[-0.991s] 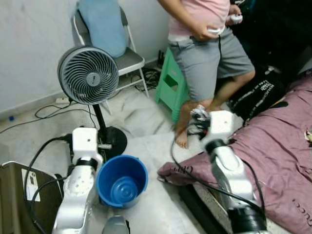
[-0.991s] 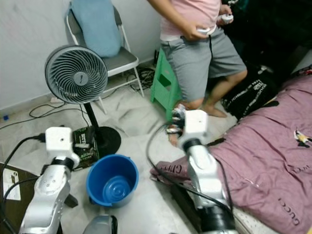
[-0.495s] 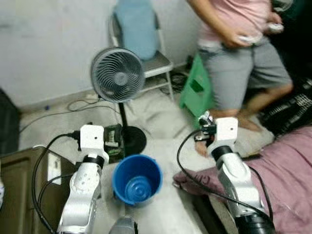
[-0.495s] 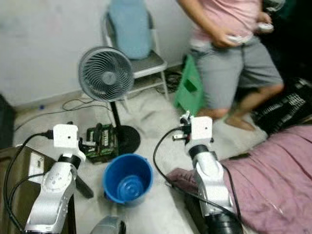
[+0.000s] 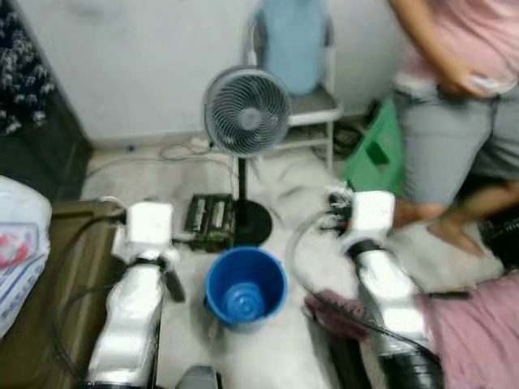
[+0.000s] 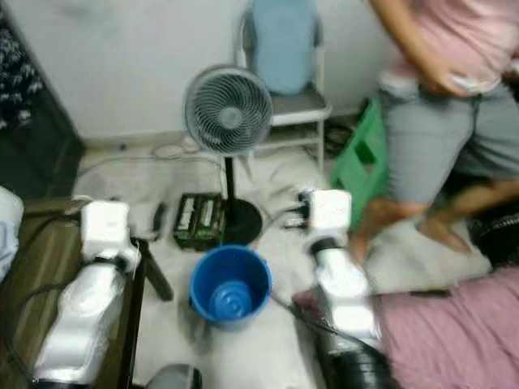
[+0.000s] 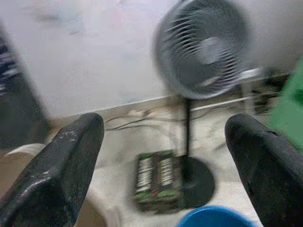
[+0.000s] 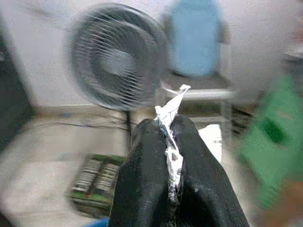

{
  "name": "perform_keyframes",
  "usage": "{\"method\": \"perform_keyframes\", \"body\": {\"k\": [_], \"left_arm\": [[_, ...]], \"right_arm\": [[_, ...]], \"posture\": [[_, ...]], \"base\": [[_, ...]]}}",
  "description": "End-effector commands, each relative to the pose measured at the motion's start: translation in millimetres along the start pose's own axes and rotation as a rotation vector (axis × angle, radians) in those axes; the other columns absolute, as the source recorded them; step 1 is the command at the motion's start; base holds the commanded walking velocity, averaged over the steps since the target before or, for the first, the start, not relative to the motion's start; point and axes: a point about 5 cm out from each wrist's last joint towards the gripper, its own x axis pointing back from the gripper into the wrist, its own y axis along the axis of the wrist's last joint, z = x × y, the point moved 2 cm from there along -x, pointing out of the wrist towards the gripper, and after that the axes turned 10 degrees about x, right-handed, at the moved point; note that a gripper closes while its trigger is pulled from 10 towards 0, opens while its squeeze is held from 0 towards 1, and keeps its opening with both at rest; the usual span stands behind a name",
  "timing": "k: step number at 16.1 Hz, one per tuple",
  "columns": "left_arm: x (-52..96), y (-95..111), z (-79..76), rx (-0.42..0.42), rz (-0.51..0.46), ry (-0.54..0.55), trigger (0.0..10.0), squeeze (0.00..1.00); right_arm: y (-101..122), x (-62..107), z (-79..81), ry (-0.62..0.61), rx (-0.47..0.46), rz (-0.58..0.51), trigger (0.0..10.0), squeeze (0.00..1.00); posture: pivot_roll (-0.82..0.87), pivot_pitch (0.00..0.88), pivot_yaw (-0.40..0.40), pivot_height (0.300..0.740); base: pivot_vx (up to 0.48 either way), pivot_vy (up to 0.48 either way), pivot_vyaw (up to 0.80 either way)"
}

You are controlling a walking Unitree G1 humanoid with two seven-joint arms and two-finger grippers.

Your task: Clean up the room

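Observation:
A blue bucket (image 5: 245, 288) stands empty on the floor between my two arms. My right gripper (image 8: 163, 126) is shut on a crumpled scrap of printed paper (image 8: 171, 106), which sticks out past the fingertips. In the eye views that gripper (image 5: 335, 207) is held up to the right of the bucket and beyond it. My left gripper (image 7: 163, 125) is open with nothing between its fingers, pointing toward the fan (image 7: 201, 52) and a green and black box (image 7: 156, 177) on the floor.
The standing fan (image 5: 246, 111) is just behind the bucket, the green and black box (image 5: 211, 217) beside its base. Further back are a chair with a blue cushion (image 5: 293, 36) and a green stool (image 5: 373, 154). A person (image 5: 454, 121) stands at right. Purple bedding (image 5: 478, 340) lies lower right, a brown surface (image 5: 32, 324) and white bag (image 5: 20, 243) at left.
The camera has swung left, so the whole scene has shifted right and a dark cabinet and white bag have come into sight. The right gripper keeps hold of the paper.

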Motion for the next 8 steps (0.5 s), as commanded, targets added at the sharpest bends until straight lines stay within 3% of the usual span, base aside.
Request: {"method": "perform_keyframes", "body": {"k": [1, 6, 8], "left_arm": [[-1.2, 3.6, -6.6, 0.01, -0.013, -0.027, 10.0, 0.0], [-1.6, 3.3, -9.4, 0.015, -0.008, -0.049, 10.0, 0.0], [-1.7, 3.3, -10.7, 0.026, -0.005, -0.066, 10.0, 0.0]], "right_arm": [[1.4, 1.1, -10.1, -0.03, 0.018, -0.002, 10.0, 0.0], [0.1, 2.9, -10.9, -0.036, 0.014, 0.0, 10.0, 0.0], [-0.4, 2.9, -11.5, -0.044, 0.012, 0.003, 10.0, 0.0]], "posture": [[0.04, 0.0, -0.01, 0.74], [0.04, 0.0, -0.007, 0.74], [0.04, 0.0, -0.005, 0.74]], "base": [[0.0, 0.0, 0.8], [0.0, 0.0, 0.78], [0.0, 0.0, 0.0]]}}
